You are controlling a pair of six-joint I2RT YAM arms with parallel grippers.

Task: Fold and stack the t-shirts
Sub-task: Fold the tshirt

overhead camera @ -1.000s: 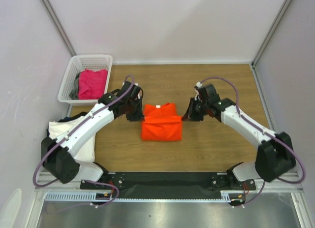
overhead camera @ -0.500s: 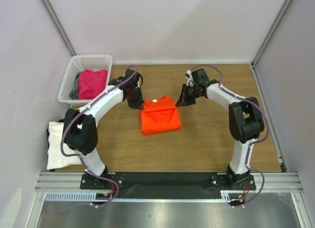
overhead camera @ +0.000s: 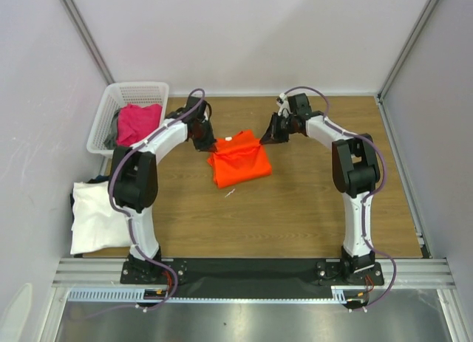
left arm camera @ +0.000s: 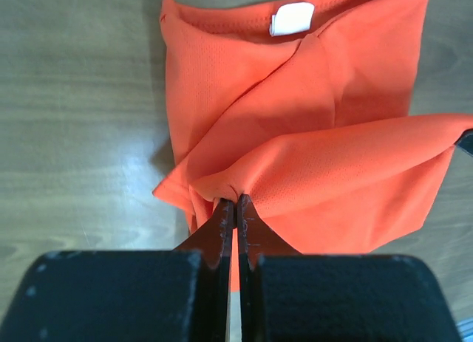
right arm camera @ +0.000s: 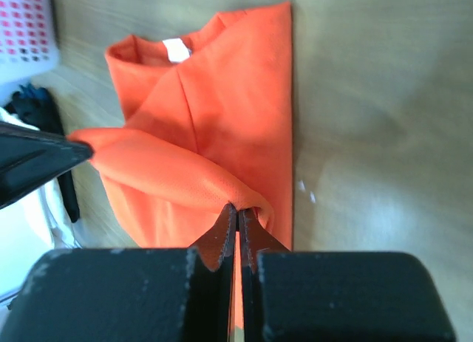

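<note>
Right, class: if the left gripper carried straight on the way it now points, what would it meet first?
The orange t-shirt: the left gripper is shut on a fold of it, and more of that shirt lies straight ahead. Past it, probably the table; depth is unclear.

A white lattice basket [overhead camera: 102, 128] sits at the upper left of the frame, at the corner of the wood-grain surface [overhead camera: 310, 209]. A tiny white scrap [overhead camera: 230, 192] lies near the centre. Pale walls [overhead camera: 259, 39] enclose it.

Bright, even light, soft shadows, pale glare on the table [left arm camera: 140, 161] (wrist views)
</note>
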